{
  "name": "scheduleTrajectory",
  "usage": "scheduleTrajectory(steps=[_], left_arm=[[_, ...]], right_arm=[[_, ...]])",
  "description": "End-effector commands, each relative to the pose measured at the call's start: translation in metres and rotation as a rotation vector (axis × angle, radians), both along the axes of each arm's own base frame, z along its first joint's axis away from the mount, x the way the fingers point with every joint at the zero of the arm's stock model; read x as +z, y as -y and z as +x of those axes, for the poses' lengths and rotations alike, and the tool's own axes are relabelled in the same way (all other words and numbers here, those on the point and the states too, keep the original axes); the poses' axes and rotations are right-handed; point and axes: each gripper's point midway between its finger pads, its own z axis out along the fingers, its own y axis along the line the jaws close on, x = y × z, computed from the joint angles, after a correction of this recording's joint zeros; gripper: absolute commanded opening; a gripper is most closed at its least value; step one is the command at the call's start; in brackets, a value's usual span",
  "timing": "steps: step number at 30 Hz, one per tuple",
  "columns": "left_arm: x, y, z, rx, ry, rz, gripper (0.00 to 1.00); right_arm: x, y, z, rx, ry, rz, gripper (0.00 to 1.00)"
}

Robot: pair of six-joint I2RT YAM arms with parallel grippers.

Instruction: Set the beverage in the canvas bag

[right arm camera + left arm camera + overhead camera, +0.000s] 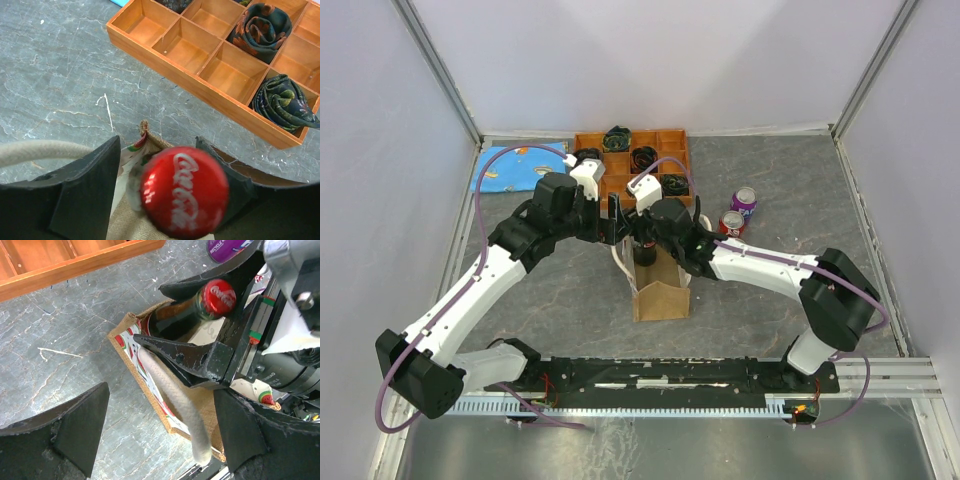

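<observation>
The beverage, a dark bottle with a red cap, stands upright in the mouth of the tan canvas bag at mid-table. In the right wrist view my right gripper straddles the bottle neck with its jaws parted. A gap shows between the left finger and the cap. The left wrist view shows the bottle between those same fingers, over the bag's rim. My left gripper is wide open beside the bag. The white loop handle hangs loose between its fingers.
A wooden compartment tray with rolled dark cloths lies behind the bag. A blue patterned cloth is at the back left. A purple can and a red can stand right of the bag.
</observation>
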Motion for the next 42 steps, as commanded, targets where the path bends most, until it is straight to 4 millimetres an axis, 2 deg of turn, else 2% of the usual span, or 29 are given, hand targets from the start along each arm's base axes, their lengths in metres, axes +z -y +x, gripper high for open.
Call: scheduleTrajectory(steps=[1,11,14,25,27,30,33,36,38,40,41,42], left_arm=[[0.013,0.004,0.003,-0.019,0.045,-0.036,0.90],[0.015,0.003,0.002,-0.018,0.053,-0.036,0.90],[0.015,0.004,0.002,-0.019,0.053,-0.036,0.90],[0.017,0.002,0.002,-0.016,0.065,-0.040,0.90],[0.017,0.001,0.001,-0.013,0.065,-0.040,0.90],[0.018,0.001,0.001,-0.015,0.069,-0.039,0.90],[0.019,0.000,0.001,-0.013,0.071,-0.040,0.90],[0.020,0.001,0.002,-0.014,0.073,-0.043,0.90],[0.021,0.001,0.002,-0.016,0.076,-0.046,0.90],[0.021,0.001,0.002,-0.015,0.079,-0.047,0.90],[0.022,0.002,0.002,-0.017,0.080,-0.048,0.90],[0.022,0.001,0.002,-0.016,0.081,-0.048,0.90]], right_arm=[[0.052,-0.007,0.000,0.015,0.071,0.103,0.71],[0.065,-0.001,-0.002,0.001,0.079,0.106,0.75],[0.078,0.005,-0.001,-0.019,0.097,0.118,0.76],[0.150,0.006,-0.003,-0.017,0.166,0.215,0.78],[0.168,0.006,-0.004,-0.021,0.170,0.249,0.79],[0.207,0.016,-0.002,-0.079,0.175,0.278,0.78],[0.242,0.047,0.019,-0.232,0.198,0.215,0.78],[0.256,0.094,0.056,-0.390,0.161,0.162,0.78],[0.245,0.133,0.085,-0.505,0.082,0.110,0.78],[0.215,0.169,0.104,-0.603,-0.052,0.044,0.79],[0.207,0.184,0.116,-0.638,-0.093,0.035,0.79],[0.190,0.198,0.123,-0.664,-0.166,0.010,0.80]])
